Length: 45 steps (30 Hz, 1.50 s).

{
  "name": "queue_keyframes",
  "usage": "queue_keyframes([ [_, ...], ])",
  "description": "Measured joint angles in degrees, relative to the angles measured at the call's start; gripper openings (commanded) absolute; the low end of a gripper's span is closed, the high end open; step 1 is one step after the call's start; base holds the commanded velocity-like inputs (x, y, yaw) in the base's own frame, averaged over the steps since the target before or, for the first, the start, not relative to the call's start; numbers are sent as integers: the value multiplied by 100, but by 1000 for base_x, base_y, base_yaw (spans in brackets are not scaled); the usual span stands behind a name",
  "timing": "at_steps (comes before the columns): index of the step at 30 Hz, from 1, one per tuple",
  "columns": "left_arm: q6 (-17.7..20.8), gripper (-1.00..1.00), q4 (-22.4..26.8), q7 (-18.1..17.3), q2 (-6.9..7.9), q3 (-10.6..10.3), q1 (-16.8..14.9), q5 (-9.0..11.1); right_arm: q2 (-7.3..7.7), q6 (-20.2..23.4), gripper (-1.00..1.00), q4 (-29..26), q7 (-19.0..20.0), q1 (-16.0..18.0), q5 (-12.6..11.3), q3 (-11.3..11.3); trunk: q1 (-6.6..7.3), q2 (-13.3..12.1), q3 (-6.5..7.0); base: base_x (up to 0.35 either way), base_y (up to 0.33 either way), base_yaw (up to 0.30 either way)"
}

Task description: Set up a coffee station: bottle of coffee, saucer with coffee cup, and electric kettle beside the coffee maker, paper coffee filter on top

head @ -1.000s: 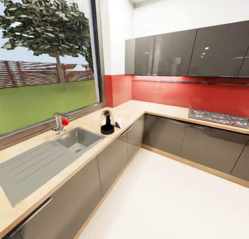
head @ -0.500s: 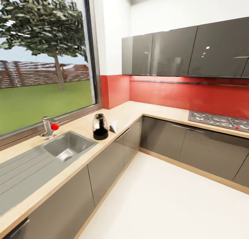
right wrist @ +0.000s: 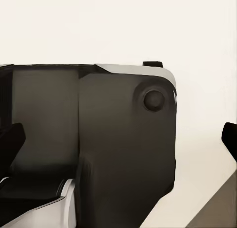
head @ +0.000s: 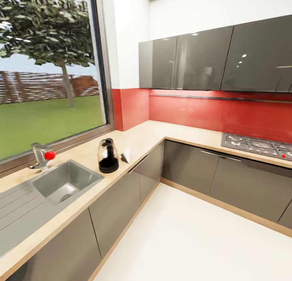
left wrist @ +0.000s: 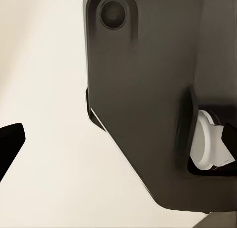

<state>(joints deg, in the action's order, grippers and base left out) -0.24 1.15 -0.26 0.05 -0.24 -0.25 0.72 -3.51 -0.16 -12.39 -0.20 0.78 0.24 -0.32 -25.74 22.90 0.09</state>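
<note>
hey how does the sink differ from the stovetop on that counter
The sink is sunk into the counter run under the window, while the stovetop sits on top of the run under the wall cabinets. The sink is a smooth basin with a grooved drainboard; the stovetop carries raised grates. The sink has a red-knobbed faucet behind it; the stovetop shows a small red mark. Both are grey metal.

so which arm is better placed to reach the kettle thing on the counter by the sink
Probably left: the kettle stands on the countertop on the head view's left, beside the sink. No arm is extended yet, and the robot is still some way off.
</note>
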Motion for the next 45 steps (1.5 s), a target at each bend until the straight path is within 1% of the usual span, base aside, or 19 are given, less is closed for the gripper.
queue_keyframes([
  [30, 0, 100, 0, 1, 19, 5, 0, 6, 0, -40, 100, -2, -2, 0, 16, 40, 0, 0, 0, 301, -198, 0],
  [45, -3, 100, 1, 2, 5, 7, 0, 8, 0, -27, 100, -10, 4, 0, -8, 0, 0, 0, 0, 290, -207, 0],
])
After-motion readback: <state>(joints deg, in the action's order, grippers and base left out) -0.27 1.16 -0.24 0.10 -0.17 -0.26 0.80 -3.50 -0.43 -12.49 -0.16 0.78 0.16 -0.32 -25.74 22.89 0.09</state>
